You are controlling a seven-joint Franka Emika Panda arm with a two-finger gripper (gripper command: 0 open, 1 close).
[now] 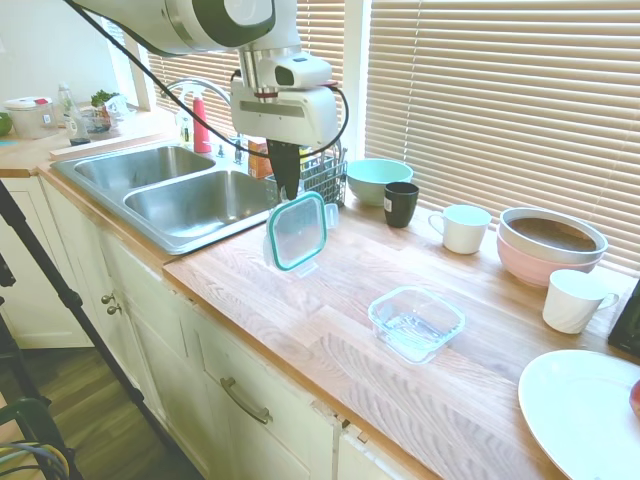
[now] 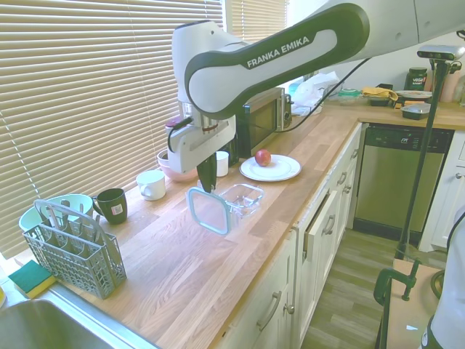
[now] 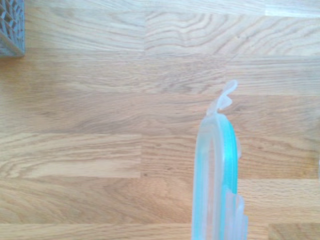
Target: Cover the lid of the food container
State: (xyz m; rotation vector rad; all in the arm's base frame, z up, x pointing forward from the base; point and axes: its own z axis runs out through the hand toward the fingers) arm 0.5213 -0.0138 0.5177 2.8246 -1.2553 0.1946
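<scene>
The lid (image 1: 298, 231), clear with a teal rim, hangs on edge above the wooden counter, and my gripper (image 1: 286, 186) is shut on its top edge. From the other side the lid (image 2: 208, 210) hangs below the gripper (image 2: 207, 183). The wrist view shows the lid (image 3: 216, 180) edge-on over the wood. The food container (image 1: 416, 322), a clear glass rounded-square dish, stands open on the counter to the right of the lid and nearer the front edge. In the second exterior view the container (image 2: 244, 198) sits just beyond the lid.
A grey cutlery basket (image 1: 315, 177), mint bowl (image 1: 378, 180), black mug (image 1: 401, 203), white mugs (image 1: 463, 227) and a pink bowl (image 1: 550, 245) line the back. The double sink (image 1: 170, 190) lies left. A white plate (image 1: 585, 412) is at the right.
</scene>
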